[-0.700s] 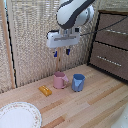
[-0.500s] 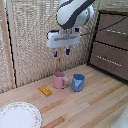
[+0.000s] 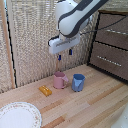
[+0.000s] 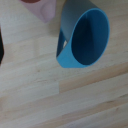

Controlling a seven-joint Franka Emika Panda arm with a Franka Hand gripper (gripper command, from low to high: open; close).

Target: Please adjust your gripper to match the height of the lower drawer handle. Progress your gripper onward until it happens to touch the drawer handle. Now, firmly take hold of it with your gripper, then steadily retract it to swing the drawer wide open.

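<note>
The hand [image 3: 64, 53] hangs in the air above the pink mug [image 3: 60, 80] and the blue mug [image 3: 78, 82], which stand just beside each other on the wooden counter [image 3: 95, 105]; its blue fingertips are spread wide apart, and nothing shows between them. The lower drawer [image 3: 109, 61], with its silver drawer handle [image 3: 108, 61], sits well apart on the exterior view's right, below the matching upper drawer [image 3: 113, 30]. A small orange block [image 3: 45, 90] and a white plate [image 3: 18, 116] lie nearer the exterior view's left.
</note>
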